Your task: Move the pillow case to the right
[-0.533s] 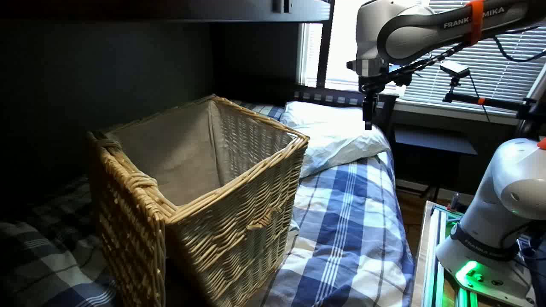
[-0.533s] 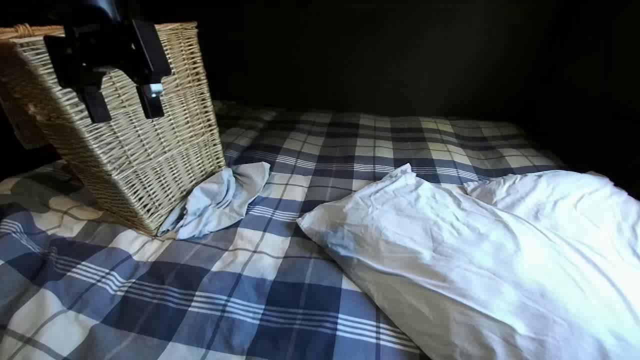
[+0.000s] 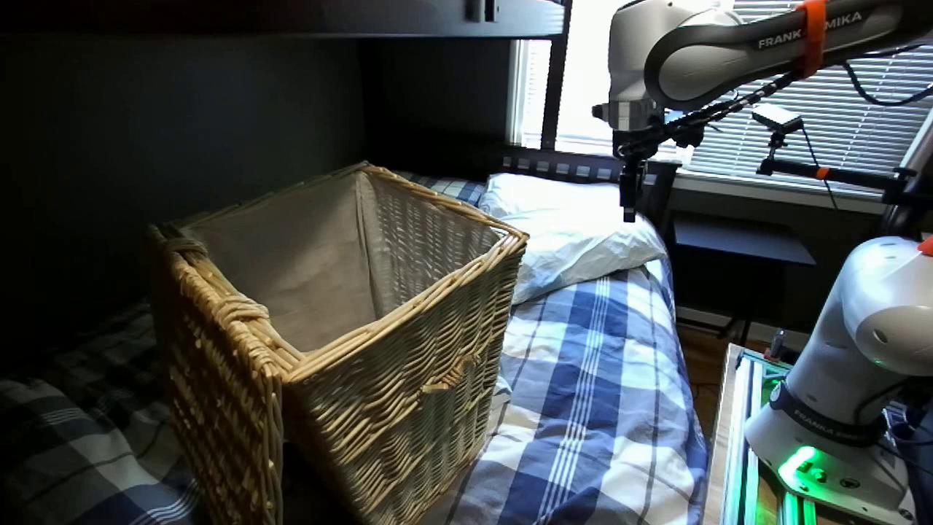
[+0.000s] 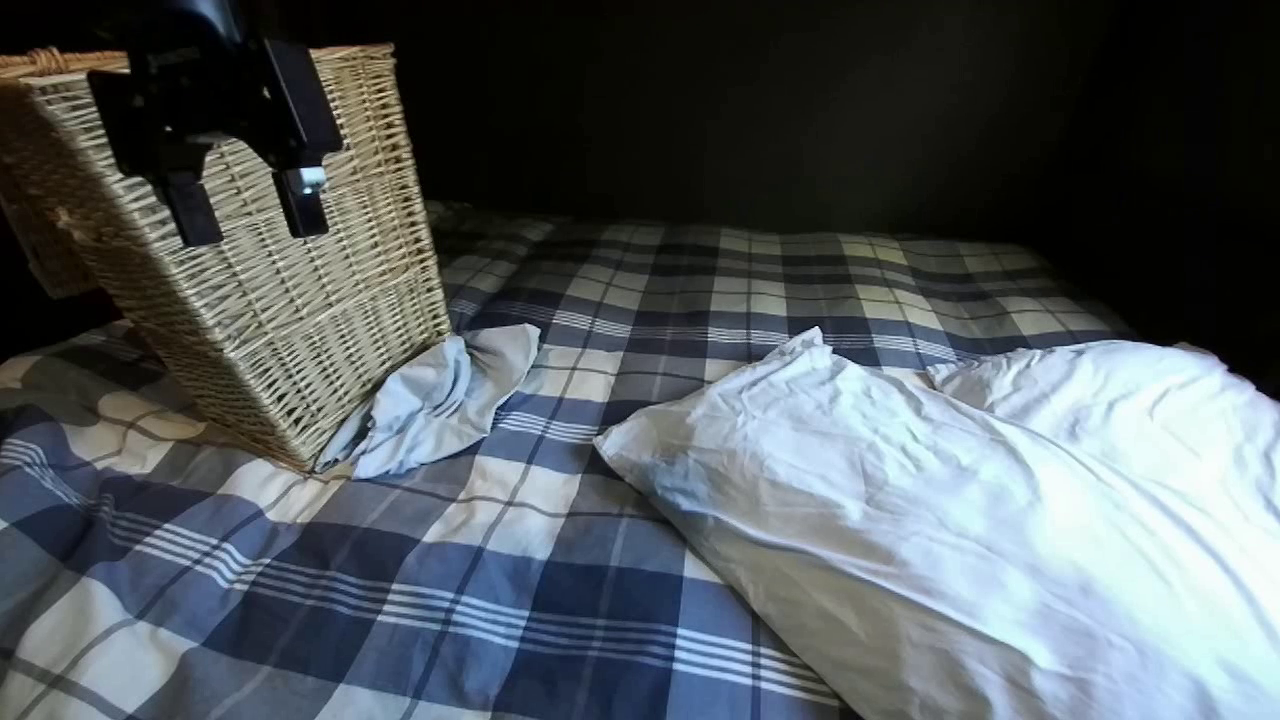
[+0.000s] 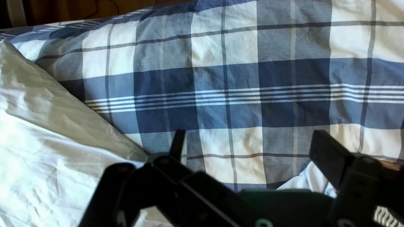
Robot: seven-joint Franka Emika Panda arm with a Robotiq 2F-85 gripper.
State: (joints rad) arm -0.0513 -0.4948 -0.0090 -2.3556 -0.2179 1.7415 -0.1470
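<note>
A large white pillow in its case (image 4: pixel 900 520) lies rumpled on the plaid bed in an exterior view. It also shows in an exterior view (image 3: pixel 568 226) and at the left of the wrist view (image 5: pixel 41 151). A small crumpled pale-blue cloth (image 4: pixel 440 410) lies against the foot of the wicker basket; part of it shows in the wrist view (image 5: pixel 307 179) behind a finger. My black gripper (image 4: pixel 258 236) is open with nothing between its fingers. It hangs above the bed, fingers down, in an exterior view (image 3: pixel 630 217) and the wrist view (image 5: pixel 249 132).
A tall lined wicker basket (image 4: pixel 340 260) stands open on the bed, also in an exterior view (image 3: pixel 408 408). The blue-and-white plaid cover (image 5: pixel 227 78) spreads under everything. An upper bunk edge (image 3: pixel 291 18) overhangs the bed. A dark small table (image 3: pixel 740 237) stands beyond the bed.
</note>
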